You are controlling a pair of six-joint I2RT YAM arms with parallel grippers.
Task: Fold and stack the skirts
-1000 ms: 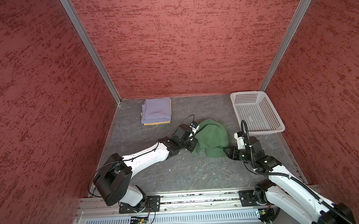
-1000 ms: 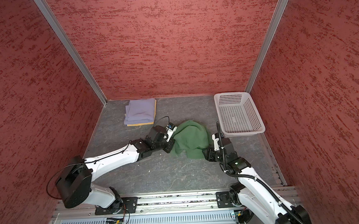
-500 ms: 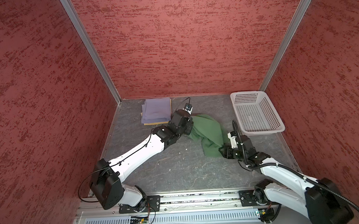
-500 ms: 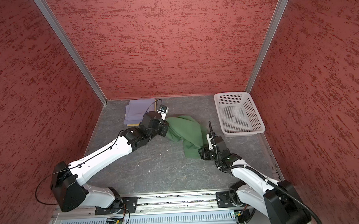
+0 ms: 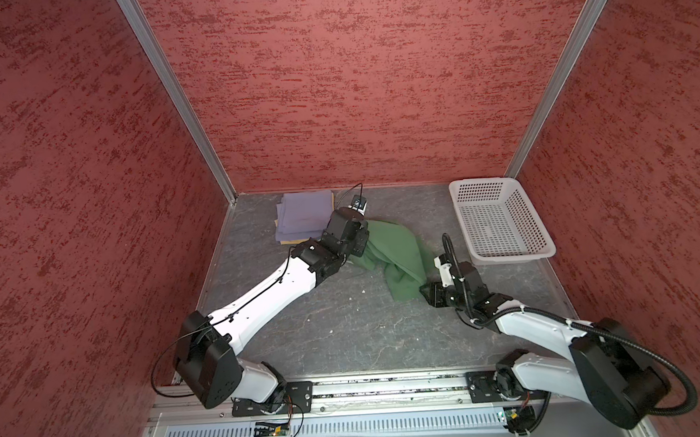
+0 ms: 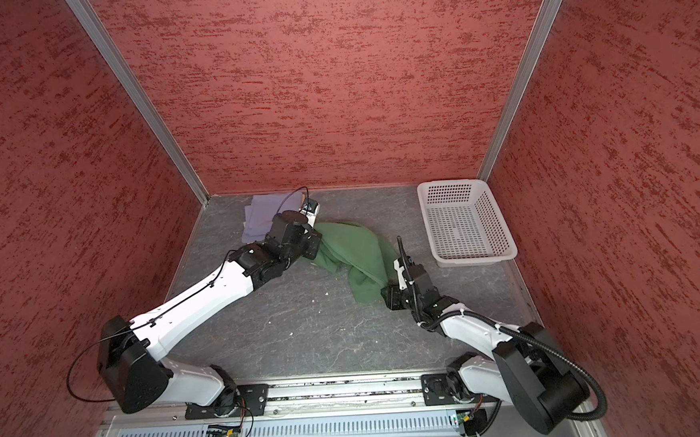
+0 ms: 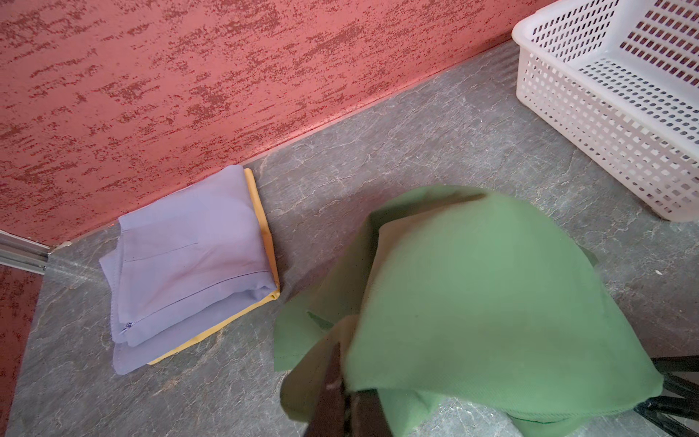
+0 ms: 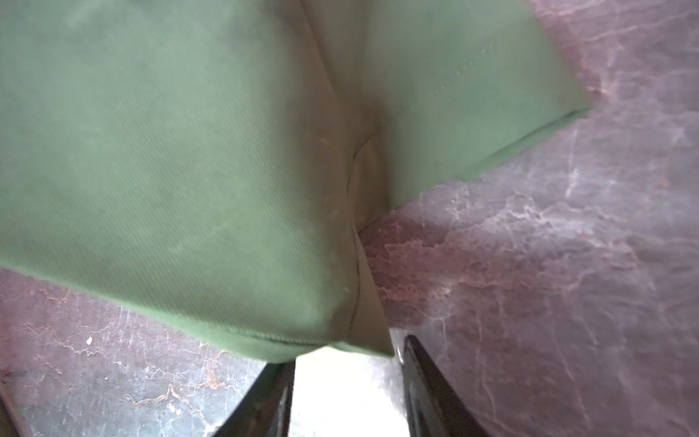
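Left pincer (image 7: 346,393): clenched on a bunched edge of the green skirt (image 5: 400,254), holding that end up near the centre of both top views.
Right pincer (image 8: 346,374): released, jaws apart and low over the desk (image 5: 347,332). The skirt's hem corner lies just ahead of the tips, not between them.
Green skirt: not yet folded. One end is raised and the other trails on the desk toward the lower right of the top views.
Stack: lavender skirt (image 5: 304,214) folded on the yellow skirt (image 7: 264,230), upper left of the desk by the back wall.
Basket (image 5: 513,255): upper right, apart from the cloth.
Risk: with one end held only, the skirt may twist or bunch rather than spread flat. The hanging cloth could brush the stack just beside it and push the top layer askew. If the right jaws shut short of the corner, they catch nothing.
Hidden: draped cloth covers the left jaws' grip point. The waistband is not clearly made out. Glare whitens the gap between the right jaws. Only an edge of the yellow skirt shows.
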